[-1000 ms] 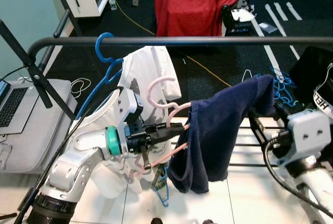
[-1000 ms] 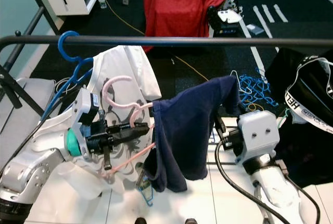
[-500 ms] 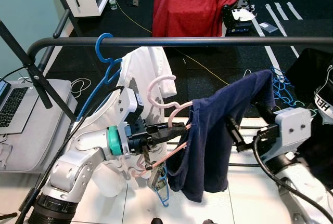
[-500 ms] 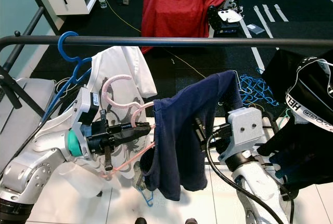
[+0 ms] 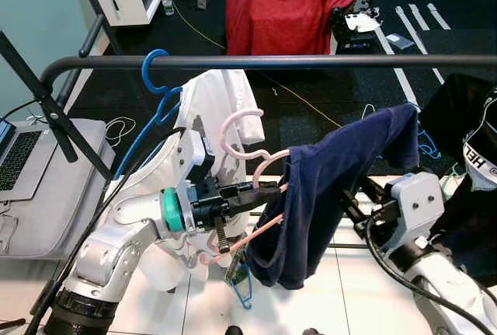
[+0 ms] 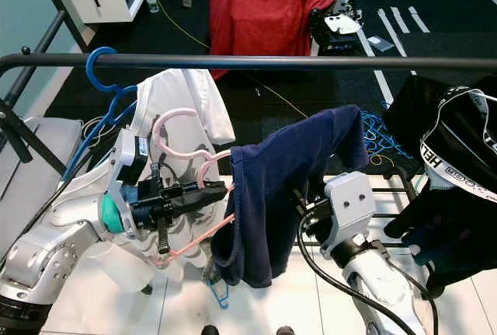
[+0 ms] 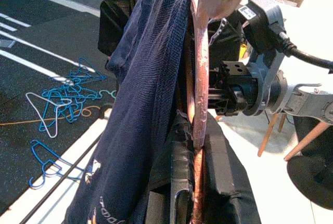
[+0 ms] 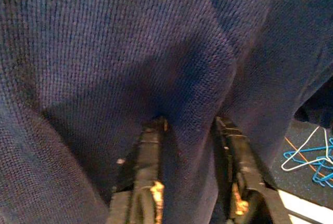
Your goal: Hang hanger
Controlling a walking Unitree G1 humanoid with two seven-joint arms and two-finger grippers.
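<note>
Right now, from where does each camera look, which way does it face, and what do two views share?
Eye views: on the head, looking down at the rail; both arms show.
Left wrist view: along the left gripper, shut on the pink hanger.
Right wrist view: along the right gripper, its fingers pressed into the navy garment.
Shared: both wrist views show that garment.

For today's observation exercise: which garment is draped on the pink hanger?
The navy blue knit shirt, on the pink plastic hanger; the white shirt hangs from a blue hanger.
</note>
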